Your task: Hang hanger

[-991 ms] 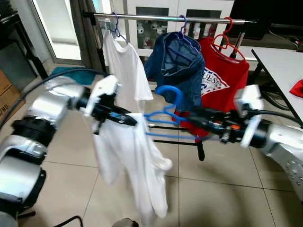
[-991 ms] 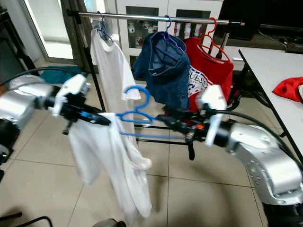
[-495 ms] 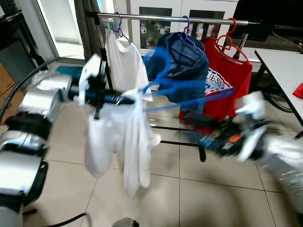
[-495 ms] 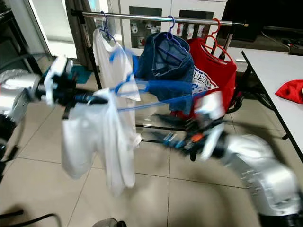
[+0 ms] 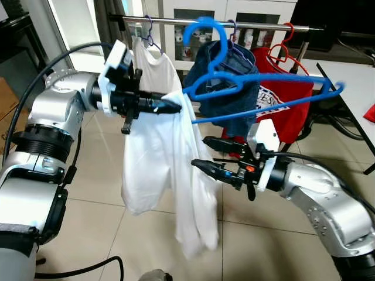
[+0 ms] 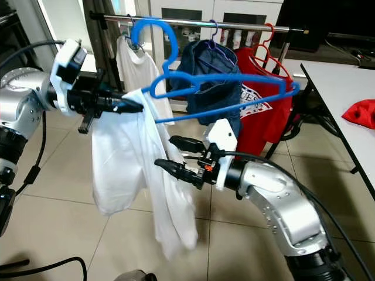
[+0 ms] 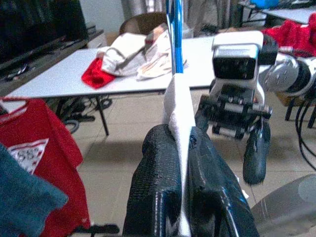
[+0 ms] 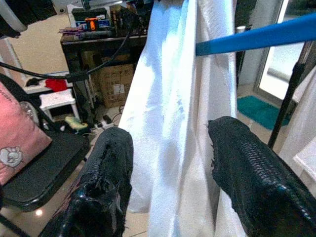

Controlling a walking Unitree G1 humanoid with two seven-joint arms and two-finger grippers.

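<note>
A blue hanger carries a white shirt that droops from its left end. My left gripper is shut on that end, pinching cloth and hanger together. The hanger's hook is up at rail height, in front of it, between the hung white shirt and the denim garment; I cannot tell if it touches the rail. My right gripper is open below the hanger's lower bar, against the hanging shirt, holding nothing.
A red shirt hangs on a red hanger at the rail's right end. A white table with a red cloth stands at the right. Tiled floor lies below the rack.
My left gripper has lifted the hanger and shirt up to rail height. My right gripper has come off the hanger, is below it and now stands open.
</note>
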